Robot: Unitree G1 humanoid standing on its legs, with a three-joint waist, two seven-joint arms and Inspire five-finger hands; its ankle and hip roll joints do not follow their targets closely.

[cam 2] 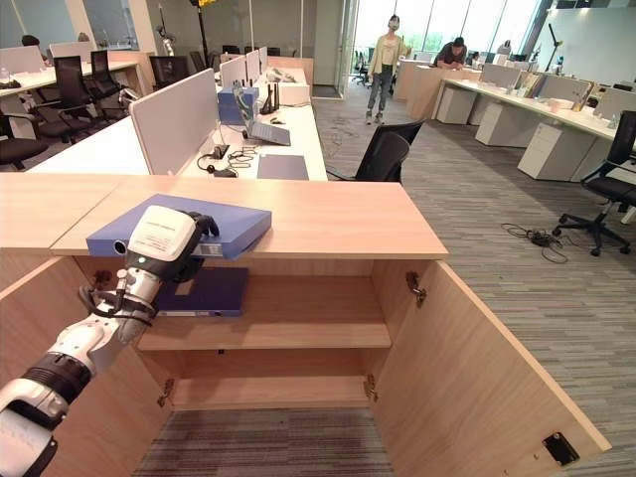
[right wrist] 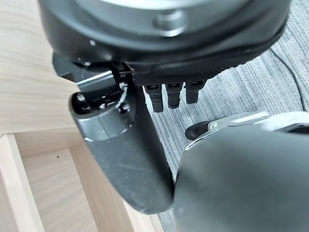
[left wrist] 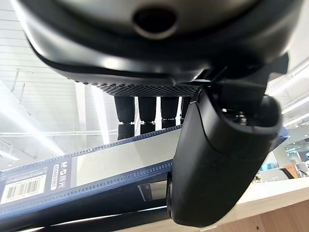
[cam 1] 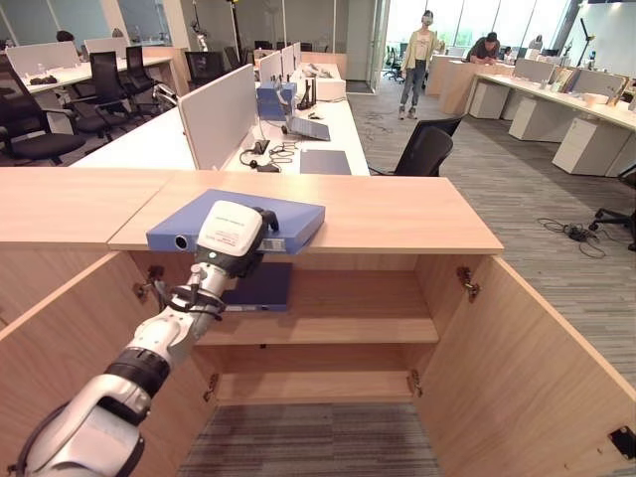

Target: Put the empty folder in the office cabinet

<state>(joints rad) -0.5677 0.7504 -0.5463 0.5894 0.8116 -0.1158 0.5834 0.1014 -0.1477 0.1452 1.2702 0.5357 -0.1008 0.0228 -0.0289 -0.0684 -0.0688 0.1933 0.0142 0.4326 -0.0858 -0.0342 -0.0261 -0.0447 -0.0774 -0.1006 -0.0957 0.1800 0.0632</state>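
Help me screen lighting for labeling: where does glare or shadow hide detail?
Left eye view: the far windows blow out; the cabinet shelf lies in shade, darkening the lower folder. Left wrist view: ceiling lights glare behind the left hand closing on the blue folder.

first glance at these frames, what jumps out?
The blue folder lying flat on the cabinet top, its near edge overhanging, with the left hand closing on that edge. Below, both cabinet doors stand wide open, and a second dark blue folder lies on the upper shelf.
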